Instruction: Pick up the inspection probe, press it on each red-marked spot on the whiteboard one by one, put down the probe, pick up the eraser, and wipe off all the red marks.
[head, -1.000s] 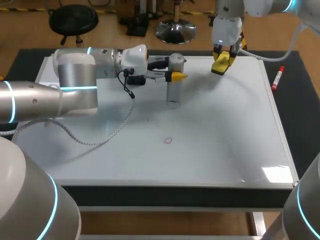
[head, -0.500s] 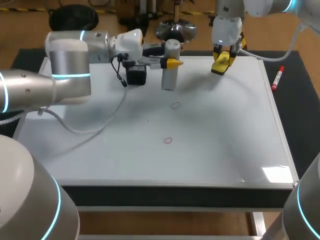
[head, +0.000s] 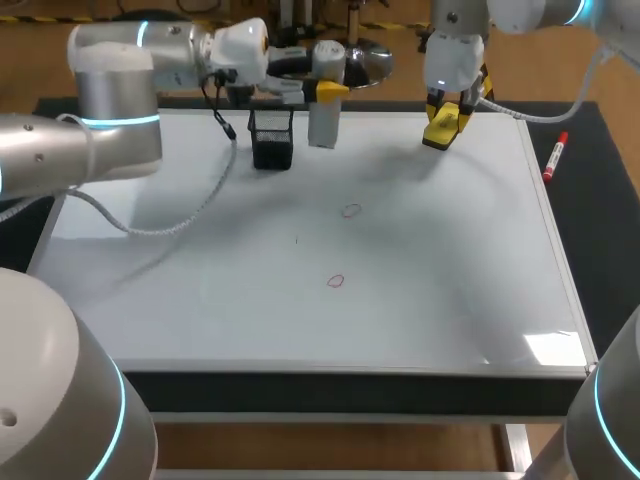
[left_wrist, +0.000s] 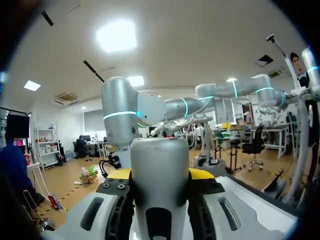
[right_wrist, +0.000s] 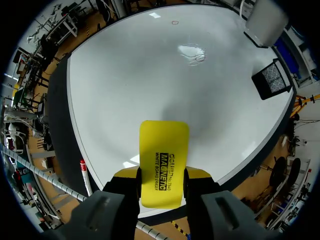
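From where I stand, the left gripper (head: 328, 92) is clamped on the inspection probe (head: 322, 125). Its two yellow-tipped fingers (left_wrist: 202, 174) press the grey-white cylinder from either side, set about as wide as its body. The probe hangs upright at the far edge of the whiteboard (head: 450, 260), just beside a black holder (head: 272, 140), and its lower end looks clear of the surface. The right gripper (head: 445, 120) hovers over the board's far right part, pinching the yellow eraser (right_wrist: 163, 150) narrowly between its fingers, with the eraser sticking out ahead of them. Two small red marks (head: 350, 211) (head: 336, 281) sit near the middle of the board, well apart from both tools.
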